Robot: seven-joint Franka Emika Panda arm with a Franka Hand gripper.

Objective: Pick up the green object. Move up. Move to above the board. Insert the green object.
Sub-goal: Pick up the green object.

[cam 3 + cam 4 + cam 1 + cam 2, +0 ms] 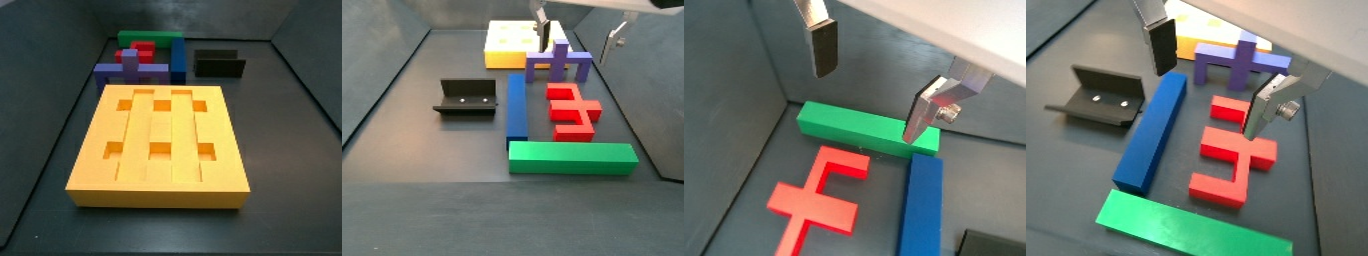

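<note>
The green object (572, 157) is a long green bar lying flat on the dark floor, at the end of the row of pieces farthest from the board (505, 45). It also shows in both wrist views (858, 125) (1186, 230) and far back in a side view (139, 38). The orange-yellow board (167, 140) has lengthwise grooves and square holes. My gripper (579, 36) hangs open and empty above the red piece, well apart from the green object. In both wrist views the gripper (871, 85) (1213, 80) has nothing between its fingers (820, 48).
A blue bar (516, 103), a red piece (572, 110) and a purple cross (560, 62) lie between the green object and the board. The fixture (466, 97) stands beside the blue bar. Dark walls (396, 70) enclose the floor.
</note>
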